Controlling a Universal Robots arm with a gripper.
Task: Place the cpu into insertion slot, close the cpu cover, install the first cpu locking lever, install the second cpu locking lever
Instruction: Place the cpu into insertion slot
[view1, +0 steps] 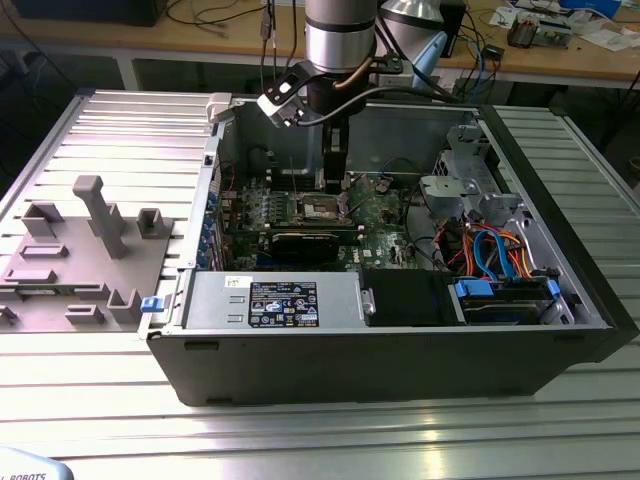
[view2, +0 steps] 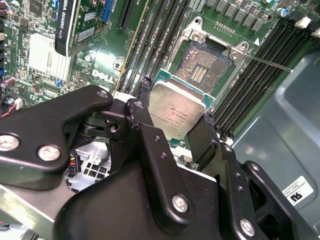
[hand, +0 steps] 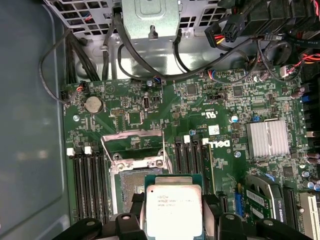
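Black pincer (view2: 174, 114) on flat silvery square cpu (view2: 179, 105)

The cpu (view2: 177, 112), a small flat square with a pale silvery face rimmed in green, hangs clamped by two opposite edges in the gripper (view2: 175, 120). It is just short of the insertion slot (view2: 202, 67), not seated. The cpu cover (hand: 137, 162), a thin silvery frame, stands swung open at the slot's edge away from the cpu.

The exterior view looks down from well off into the open case (view1: 400, 350). Both wrist views sit near above the socket (view2: 202, 67) (hand: 127, 182), facing it from different sides.
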